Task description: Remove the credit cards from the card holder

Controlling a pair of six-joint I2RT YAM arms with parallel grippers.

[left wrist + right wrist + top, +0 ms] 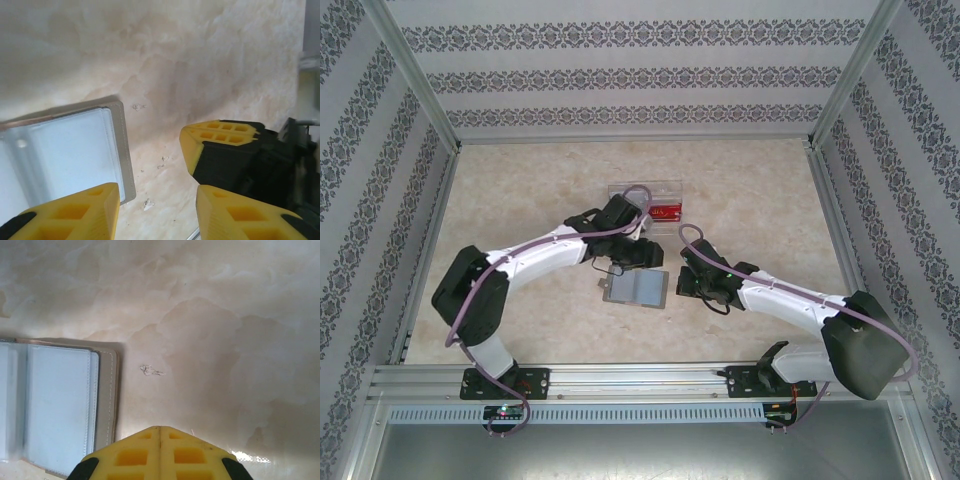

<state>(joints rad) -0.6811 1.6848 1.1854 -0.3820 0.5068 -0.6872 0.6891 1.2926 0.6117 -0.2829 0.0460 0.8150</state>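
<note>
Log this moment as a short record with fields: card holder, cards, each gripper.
card holder: lying open on the table, pale pockets facing up
cards in holder: cannot tell
reddish card: at the clear box, apart from the holder
left gripper: open, holding nothing, one finger over the holder's edge
right gripper: shut, empty, just beside the holder, not on it

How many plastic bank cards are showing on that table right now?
1: a reddish card in the clear box, beyond the open grey wallet. Others may lie hidden in the box or in the wallet's pockets.
</note>
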